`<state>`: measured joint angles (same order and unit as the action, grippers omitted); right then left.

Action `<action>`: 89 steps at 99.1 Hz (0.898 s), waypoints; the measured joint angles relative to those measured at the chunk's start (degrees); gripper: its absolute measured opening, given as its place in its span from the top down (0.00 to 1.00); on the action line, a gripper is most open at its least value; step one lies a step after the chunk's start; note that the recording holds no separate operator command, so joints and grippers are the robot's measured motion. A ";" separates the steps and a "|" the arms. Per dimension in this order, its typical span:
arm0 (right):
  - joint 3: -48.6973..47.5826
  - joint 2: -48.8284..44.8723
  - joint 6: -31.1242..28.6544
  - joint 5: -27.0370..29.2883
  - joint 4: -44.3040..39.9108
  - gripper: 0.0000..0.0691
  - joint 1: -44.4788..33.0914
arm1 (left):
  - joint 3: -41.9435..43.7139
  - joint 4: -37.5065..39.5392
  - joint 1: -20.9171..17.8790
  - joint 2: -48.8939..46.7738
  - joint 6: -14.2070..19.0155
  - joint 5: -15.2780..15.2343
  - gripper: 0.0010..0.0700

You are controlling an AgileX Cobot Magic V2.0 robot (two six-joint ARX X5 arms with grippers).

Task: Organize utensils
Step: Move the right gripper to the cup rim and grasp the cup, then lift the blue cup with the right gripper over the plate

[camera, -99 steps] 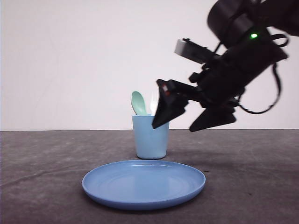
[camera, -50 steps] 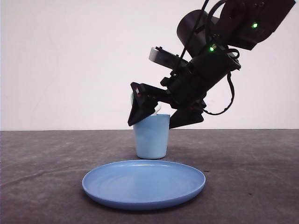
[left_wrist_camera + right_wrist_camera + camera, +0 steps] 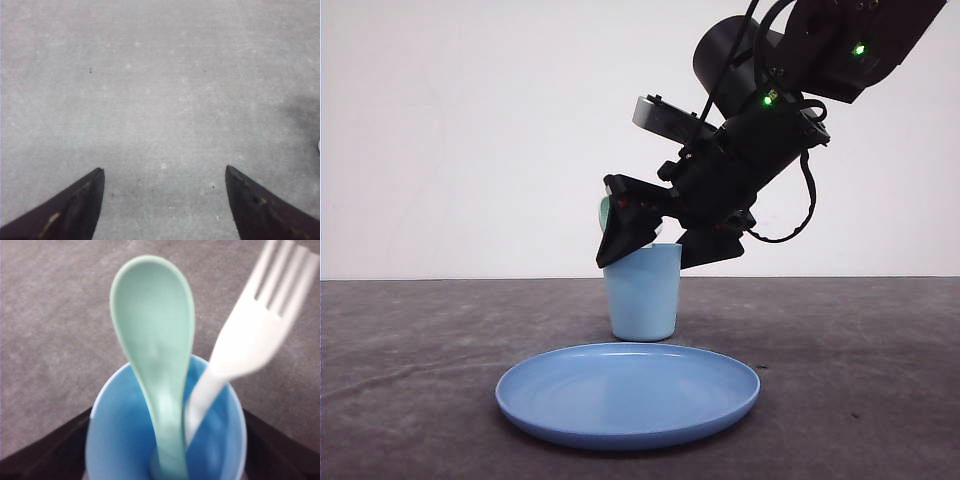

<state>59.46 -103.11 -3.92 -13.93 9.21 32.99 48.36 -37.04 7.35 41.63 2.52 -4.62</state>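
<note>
Front view, nearest item: a round blue plate (image 3: 628,393) lies flat on the dark grey table (image 3: 410,380). Just behind the plate, apart from it, a light-blue cup (image 3: 642,292) stands upright.

The right gripper (image 3: 655,240) is angled downward from the upper right, with its fingertips at the cup's rim. One black finger (image 3: 625,232) covers the rim's left part; the other sits at the rim's right side. In the right wrist view the two dark fingers (image 3: 45,450) flank the cup (image 3: 107,440) on either side, so the jaws stand apart around the cup's mouth. Contact with the cup or its contents cannot be determined.

The mint-green spoon (image 3: 155,355) and the white fork (image 3: 250,340) stand handle-down inside the cup, bowl and tines up, both between the right gripper's fingers. The spoon leans against the near-centre of the cup; the fork leans outward to the side, blurred. In the front view only a sliver of the spoon (image 3: 604,212) is visible beside the finger.

The left gripper (image 3: 165,175) hovers over bare grey table surface, its two dark fingertips (image 3: 82,200) well apart, holding nothing.

Behind the table, a plain white wall (image 3: 460,130) closes the scene.
</note>
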 joint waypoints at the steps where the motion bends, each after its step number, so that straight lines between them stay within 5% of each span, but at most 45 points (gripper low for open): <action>1: 0.02 0.00 0.02 0.00 0.00 0.32 0.00 | 0.00 0.00 0.00 0.00 0.00 0.00 0.33; 39: 0.04 3.32 0.55 0.07 -3.52 0.32 0.66 | 0.00 -0.02 0.00 0.00 0.00 0.00 0.33; 89: 0.04 31.19 0.92 0.70 -19.87 0.32 3.61 | 0.00 0.00 0.00 0.00 0.00 0.00 0.33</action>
<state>59.51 -71.92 -3.01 -13.23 -10.66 36.60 48.36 -37.04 7.35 41.63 2.52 -4.62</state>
